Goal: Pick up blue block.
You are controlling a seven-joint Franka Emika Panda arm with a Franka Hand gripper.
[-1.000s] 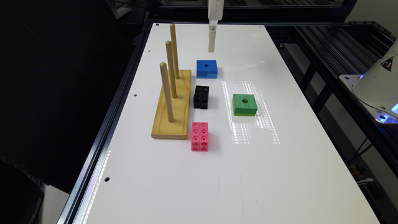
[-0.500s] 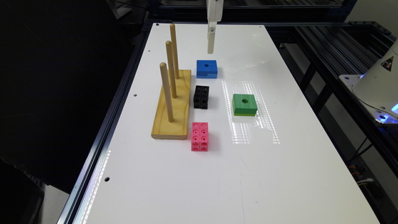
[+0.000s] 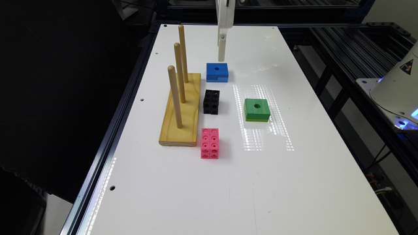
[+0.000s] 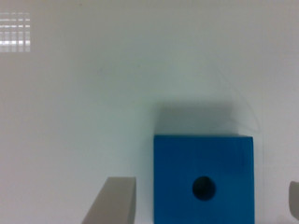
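gripper (image 3: 221,54) — pointing down, fingers (image 4: 112,203) spread

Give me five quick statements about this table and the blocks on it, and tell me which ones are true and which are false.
1. The blue block lies flat on the white table. True.
2. The pincer is shut on the blue block. False: in the wrist view its fingers stand apart, one on each side of the block, and the block is on the table.
3. The green block is threaded on a peg. False: it lies on the table, apart from the wooden peg stand.
4. The black block sits between the blue block and the pink block. True.
5. The peg stand has four pegs. False: three.
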